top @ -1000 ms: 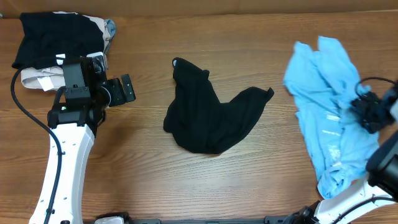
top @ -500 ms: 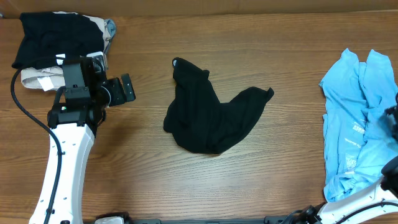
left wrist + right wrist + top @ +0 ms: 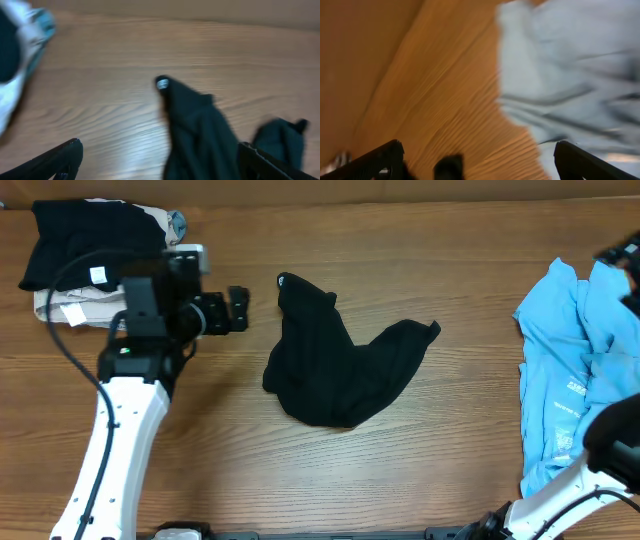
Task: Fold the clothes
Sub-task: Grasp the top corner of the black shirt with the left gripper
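Currently I list: left end effector (image 3: 240, 308) spread, empty, black garment (image 3: 340, 370) crumpled on desk (image 3: 400, 260) just ahead; right end effector (image 3: 479, 147) spread, blue T-shirt (image 3: 570, 390) heaped below, both apparently awaiting corner grasps.

Black garment (image 3: 330, 380) crumpled at centre; blue T-shirt (image 3: 555, 330) bunched at right edge.

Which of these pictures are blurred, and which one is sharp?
Overhead: sharp, the black garment has crisp edges. Left wrist: blurred, and the same garment's outline is smeared. Right wrist: the heaviest blur, with the light blue T-shirt and the table both soft.
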